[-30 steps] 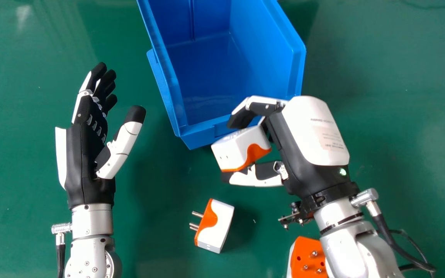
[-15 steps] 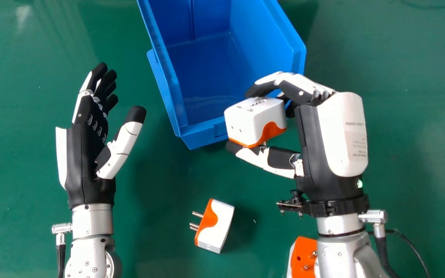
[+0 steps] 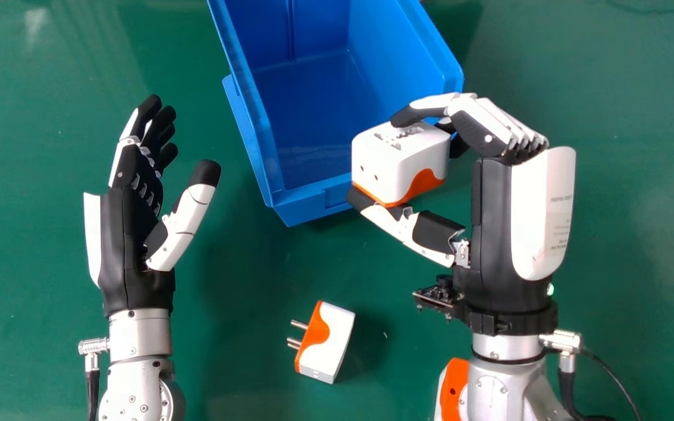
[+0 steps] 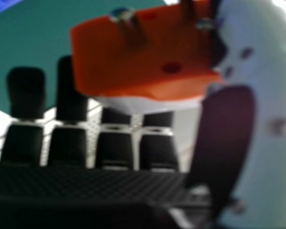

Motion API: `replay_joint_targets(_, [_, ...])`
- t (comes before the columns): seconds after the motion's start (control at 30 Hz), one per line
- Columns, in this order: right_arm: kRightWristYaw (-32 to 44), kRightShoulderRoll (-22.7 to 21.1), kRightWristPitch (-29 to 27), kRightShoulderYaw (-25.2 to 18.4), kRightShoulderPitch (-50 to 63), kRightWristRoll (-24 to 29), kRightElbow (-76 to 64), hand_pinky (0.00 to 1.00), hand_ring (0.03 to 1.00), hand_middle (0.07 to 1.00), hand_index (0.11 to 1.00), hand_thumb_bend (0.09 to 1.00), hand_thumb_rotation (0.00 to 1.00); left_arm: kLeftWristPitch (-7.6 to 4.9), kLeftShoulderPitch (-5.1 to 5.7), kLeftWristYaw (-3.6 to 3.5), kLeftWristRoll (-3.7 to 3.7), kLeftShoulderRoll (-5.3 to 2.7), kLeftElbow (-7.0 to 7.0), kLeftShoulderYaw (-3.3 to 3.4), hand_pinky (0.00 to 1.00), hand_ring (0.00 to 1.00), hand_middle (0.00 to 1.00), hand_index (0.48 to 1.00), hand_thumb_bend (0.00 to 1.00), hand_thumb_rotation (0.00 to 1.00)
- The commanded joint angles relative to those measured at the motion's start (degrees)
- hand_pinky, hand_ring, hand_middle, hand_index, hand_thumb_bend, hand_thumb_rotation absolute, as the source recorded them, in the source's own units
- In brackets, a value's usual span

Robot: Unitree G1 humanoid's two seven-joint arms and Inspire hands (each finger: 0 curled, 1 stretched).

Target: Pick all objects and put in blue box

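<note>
My right hand (image 3: 492, 216) is curled round a white and orange adapter (image 3: 398, 161), pinched between fingers and thumb just over the near right rim of the blue box (image 3: 305, 204). In the right hand view, the adapter's orange pronged face (image 4: 148, 52) lies between the fingers of my right hand (image 4: 26, 143) and the thumb. A smaller white and orange plug (image 3: 328, 345) rests on the table with its two pins facing left. Another orange and white adapter (image 3: 453, 389) is partly hidden under my right forearm. To the left of the box, my left hand (image 3: 132, 234) is open and holds nothing.
The green table (image 3: 243, 275) surrounds the box. A small camera board (image 3: 439, 295) juts out from my right wrist, and a black cable (image 3: 612, 374) loops beside that forearm.
My right hand has swung up and to the right with the adapter, its wrist now straighter and the adapter's slotted face more in sight. My left hand has stayed put.
</note>
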Motion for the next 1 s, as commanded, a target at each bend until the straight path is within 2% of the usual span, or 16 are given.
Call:
replay_joint_targets(0.0, [-2.0, 0.5, -1.2, -0.4, -1.2, -0.4, -0.5, 0.33, 0.427, 0.526, 0.499, 0.497, 0.00, -1.06, 0.05, -0.12, 0.17, -0.18, -1.07, -0.37, 0.88, 0.89, 0.88, 0.873, 0.78, 0.52])
replay_joint_targets(0.13, [-2.6, 0.5, -1.4, -0.3, -1.7, -0.7, 0.0, 0.33, 0.427, 0.527, 0.501, 0.497, 0.00, -1.16, -0.01, 0.25, 0.50, -0.17, -0.97, -0.39, 0.89, 0.89, 0.88, 0.874, 0.78, 0.52])
replay_joint_targets(0.2, [-2.8, 0.4, -1.5, -0.3, -1.9, -0.8, 0.2, 0.33, 0.427, 0.528, 0.502, 0.496, 0.00, -1.31, -0.15, 0.34, 0.46, -0.26, -0.79, -0.35, 0.89, 0.89, 0.88, 0.874, 0.79, 0.52])
replay_joint_targets(0.3, [-2.9, 0.5, -1.1, -0.2, -2.2, -1.0, 0.6, 0.33, 0.427, 0.528, 0.501, 0.496, 0.00, -1.09, -0.29, -0.03, 0.01, -0.35, -0.69, -0.35, 0.89, 0.89, 0.88, 0.874, 0.78, 0.52])
replay_joint_targets(0.37, [-3.1, 0.7, -0.4, -0.1, -2.8, -1.5, 1.2, 0.33, 0.427, 0.528, 0.501, 0.497, 0.00, -1.03, -0.52, 0.24, 0.19, -0.35, -0.51, -0.28, 0.89, 0.89, 0.88, 0.874, 0.79, 0.52])
replay_joint_targets(0.5, [-2.4, 1.2, -1.1, 0.0, -5.0, -0.2, 4.1, 0.33, 0.426, 0.527, 0.499, 0.497, 0.00, -0.70, -0.68, 0.01, 0.38, -0.19, -0.52, -0.45, 0.89, 0.89, 0.88, 0.873, 0.79, 0.52])
replay_joint_targets(0.53, [-2.3, 1.3, -1.0, 0.0, -5.7, 0.0, 4.7, 0.33, 0.427, 0.526, 0.498, 0.497, 0.00, -0.75, -0.85, -0.32, 0.00, -0.27, -0.42, -0.42, 0.89, 0.89, 0.88, 0.873, 0.79, 0.52])
replay_joint_targets(0.6, [-2.2, 1.2, -1.2, -0.1, -7.3, -0.1, 5.6, 0.33, 0.427, 0.526, 0.498, 0.497, 0.00, -0.70, -1.17, -0.50, -0.26, -0.31, -0.25, -0.35, 0.89, 0.89, 0.88, 0.873, 0.79, 0.52])
replay_joint_targets(0.67, [-1.8, 1.1, -1.2, -0.2, -8.7, 0.0, 6.2, 0.33, 0.429, 0.524, 0.495, 0.497, 0.00, -0.68, -1.44, -0.24, -0.01, -0.23, -0.05, -0.25, 0.89, 0.89, 0.88, 0.873, 0.79, 0.52])
replay_joint_targets(0.77, [-1.0, 1.1, -0.9, -0.3, -11.1, 0.1, 6.9, 0.33, 0.432, 0.524, 0.494, 0.497, 0.00, -0.29, -1.83, 0.62, 0.91, 0.17, -0.01, -0.20, 0.89, 0.89, 0.88, 0.873, 0.79, 0.52])
replay_joint_targets(0.97, [0.9, 0.7, 0.0, -0.8, -17.2, 0.6, 9.8, 0.33, 0.438, 0.524, 0.493, 0.498, 0.00, 0.10, -2.57, 1.04, 1.02, 0.46, 0.08, -0.34, 0.89, 0.89, 0.88, 0.873, 0.80, 0.52])
